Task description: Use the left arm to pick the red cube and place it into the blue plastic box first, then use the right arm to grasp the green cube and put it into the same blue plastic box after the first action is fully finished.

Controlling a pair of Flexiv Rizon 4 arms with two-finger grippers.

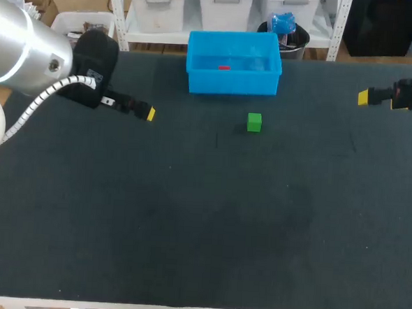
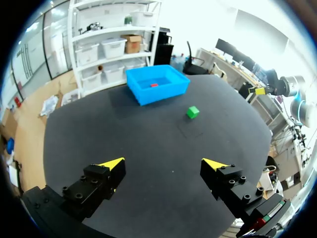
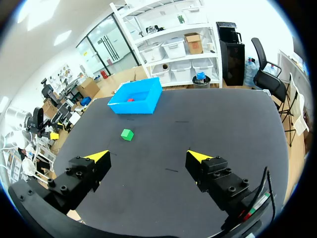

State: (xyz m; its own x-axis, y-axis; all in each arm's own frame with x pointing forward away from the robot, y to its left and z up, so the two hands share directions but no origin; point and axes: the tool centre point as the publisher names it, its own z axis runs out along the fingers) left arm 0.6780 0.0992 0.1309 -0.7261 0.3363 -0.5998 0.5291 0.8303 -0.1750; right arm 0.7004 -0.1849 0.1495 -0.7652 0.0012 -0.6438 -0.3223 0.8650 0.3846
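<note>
Two cubes sit apart. The red cube (image 1: 224, 67) lies on the floor of the blue plastic box (image 1: 233, 84), and the green cube (image 1: 254, 122) stands on the table (image 1: 187, 230) near the box's front wall, not touching it.

The table is covered edge to edge by a dark charcoal mat, matte and faintly mottled, with a pale rim showing along the near side. The box is a rectangular open-topped tub of smooth bright-blue plastic with slightly glossy walls, set at the far edge of the mat. Both cubes are small, sharp-cornered blocks of flat solid colour.

The left gripper (image 1: 148, 113) hangs over the far left part of the mat, well to the left of the box. Its own wrist view shows the fingers spread wide (black blocky fingers, wedge-shaped yellow tips) with only bare mat between them. The right gripper (image 1: 364, 97) is out by the far right side, well apart from the green cube. Its fingers are likewise spread, holding nothing.
</note>
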